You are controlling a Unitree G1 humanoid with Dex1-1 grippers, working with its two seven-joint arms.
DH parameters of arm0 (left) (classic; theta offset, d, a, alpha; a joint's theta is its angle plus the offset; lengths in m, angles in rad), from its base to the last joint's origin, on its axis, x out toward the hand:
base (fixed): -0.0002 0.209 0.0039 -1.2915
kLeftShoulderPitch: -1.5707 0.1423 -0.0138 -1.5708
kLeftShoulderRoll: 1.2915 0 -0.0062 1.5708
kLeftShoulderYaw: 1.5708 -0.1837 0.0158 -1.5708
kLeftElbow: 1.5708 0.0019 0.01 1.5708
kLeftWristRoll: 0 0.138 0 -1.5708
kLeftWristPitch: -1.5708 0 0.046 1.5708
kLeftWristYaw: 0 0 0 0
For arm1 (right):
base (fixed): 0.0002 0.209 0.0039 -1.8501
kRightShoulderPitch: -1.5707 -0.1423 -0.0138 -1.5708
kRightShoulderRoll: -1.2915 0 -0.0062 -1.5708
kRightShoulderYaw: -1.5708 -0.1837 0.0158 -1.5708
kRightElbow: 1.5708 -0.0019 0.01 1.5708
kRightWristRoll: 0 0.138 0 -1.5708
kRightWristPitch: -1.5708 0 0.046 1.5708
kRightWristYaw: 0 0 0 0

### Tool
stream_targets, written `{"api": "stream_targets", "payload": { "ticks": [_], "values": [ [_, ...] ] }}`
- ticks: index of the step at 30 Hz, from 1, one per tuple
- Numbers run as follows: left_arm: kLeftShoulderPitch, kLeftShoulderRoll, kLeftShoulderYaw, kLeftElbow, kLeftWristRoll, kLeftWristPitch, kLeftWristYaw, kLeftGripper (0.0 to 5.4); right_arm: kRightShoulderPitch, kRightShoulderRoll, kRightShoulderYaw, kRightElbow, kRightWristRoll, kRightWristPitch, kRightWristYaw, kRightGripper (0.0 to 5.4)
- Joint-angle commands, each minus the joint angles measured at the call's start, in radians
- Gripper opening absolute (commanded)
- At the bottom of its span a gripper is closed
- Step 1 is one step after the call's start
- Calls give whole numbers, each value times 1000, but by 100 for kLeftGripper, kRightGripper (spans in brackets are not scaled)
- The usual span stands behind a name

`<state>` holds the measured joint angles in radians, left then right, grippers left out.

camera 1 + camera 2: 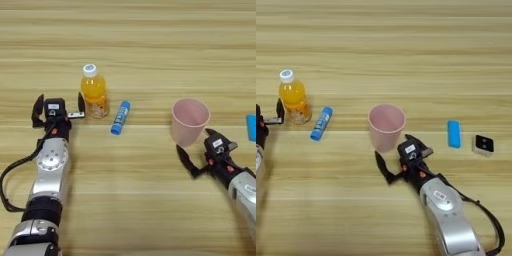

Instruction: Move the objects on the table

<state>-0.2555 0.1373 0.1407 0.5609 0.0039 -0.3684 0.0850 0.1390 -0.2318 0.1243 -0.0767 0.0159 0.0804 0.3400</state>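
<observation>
An orange-drink bottle (94, 91) with a white cap stands upright at the left of the table (150, 50). My left gripper (59, 99) is open just left of the bottle, and its right finger (80, 102) is close beside the bottle. A slim blue-and-white tube (120, 117) lies to the right of the bottle. A pink cup (386, 126) stands upright mid-table. My right gripper (392, 145) is open at the near side of the cup's base, one finger (382, 167) reaching round its left. A small black cube with white sides (483, 144) sits far right.
A solid blue oblong piece (454, 133) lies between the cup and the cube. Both silver forearms reach in from the near edge, the left one (50, 170) with a black cable looping beside it. The far half of the table shows bare wood.
</observation>
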Motion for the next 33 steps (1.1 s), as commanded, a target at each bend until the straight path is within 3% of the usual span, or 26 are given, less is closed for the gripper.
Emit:
{"api": "stream_targets", "payload": {
  "ticks": [1,9,17,33],
  "values": [
    [-10,0,-5,3,11,1,6,540,29,-22,-15,-42,-13,45,-11,536],
    [-11,0,-5,3,10,1,6,540,55,-46,-41,-82,-18,90,-16,536],
    [-12,4,1,6,13,1,21,540,72,-48,-112,-107,-1,117,-52,536],
    [-13,4,2,9,12,0,16,540,16,-10,-239,-74,16,11,-167,536]
  ]
}}
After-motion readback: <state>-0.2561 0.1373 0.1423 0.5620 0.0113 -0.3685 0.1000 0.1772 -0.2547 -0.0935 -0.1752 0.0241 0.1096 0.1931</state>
